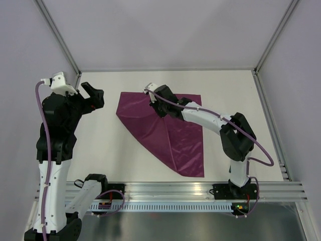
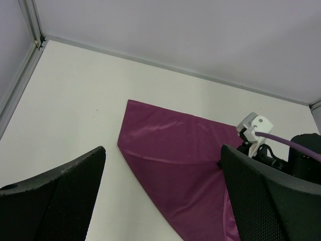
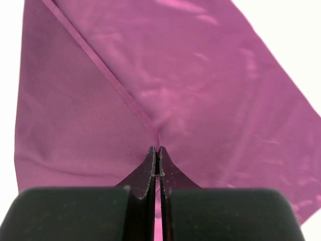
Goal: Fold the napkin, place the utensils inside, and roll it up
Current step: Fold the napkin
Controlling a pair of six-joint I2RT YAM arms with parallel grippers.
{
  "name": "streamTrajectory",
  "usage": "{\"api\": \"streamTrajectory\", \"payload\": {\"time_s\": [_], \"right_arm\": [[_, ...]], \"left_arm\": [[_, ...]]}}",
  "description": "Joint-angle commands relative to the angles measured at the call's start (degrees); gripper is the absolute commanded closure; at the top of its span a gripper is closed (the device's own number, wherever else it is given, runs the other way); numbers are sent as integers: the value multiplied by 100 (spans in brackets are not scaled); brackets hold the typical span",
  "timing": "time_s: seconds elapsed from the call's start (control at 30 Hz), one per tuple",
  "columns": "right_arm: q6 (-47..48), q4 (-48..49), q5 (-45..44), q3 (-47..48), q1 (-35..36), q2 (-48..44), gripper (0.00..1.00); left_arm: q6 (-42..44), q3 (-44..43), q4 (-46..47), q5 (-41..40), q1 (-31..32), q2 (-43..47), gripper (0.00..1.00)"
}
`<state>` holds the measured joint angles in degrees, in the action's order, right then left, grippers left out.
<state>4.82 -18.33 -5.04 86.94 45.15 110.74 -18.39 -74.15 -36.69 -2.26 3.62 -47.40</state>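
Napkin, position: you have one magenta napkin lying on the white table, in the middle of the work area and nearer the right arm.
Napkin, shape: it is partly folded over, with a straight far edge, a straight right edge and a long slanted edge on its left side.
Napkin, long axis: it runs diagonally from the far-left corner to the near-right corner, where the cloth narrows towards the arm bases.
Right gripper: your fingers are pressed fully together on the napkin. They pinch the loose corner of the folded-over flap, held up off the table, close to the far edge.
Left gripper: your fingers are spread as wide as they go and hold nothing. The gripper hangs raised over bare table, left of the napkin's far-left corner and apart from the cloth.
Count: one napkin, two grippers, one of them gripping.
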Motion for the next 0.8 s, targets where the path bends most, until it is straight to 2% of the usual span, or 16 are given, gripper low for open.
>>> {"api": "streamTrajectory", "payload": {"time_s": [0.0,0.77], "right_arm": [[89,250,-147,-63,-216,-413,99],[256,330,-94,-19,-1271,-325,100]], "left_arm": [[64,41,179,182,-10,-59,0],[29,217,443,376,-19,-314,0]]}}
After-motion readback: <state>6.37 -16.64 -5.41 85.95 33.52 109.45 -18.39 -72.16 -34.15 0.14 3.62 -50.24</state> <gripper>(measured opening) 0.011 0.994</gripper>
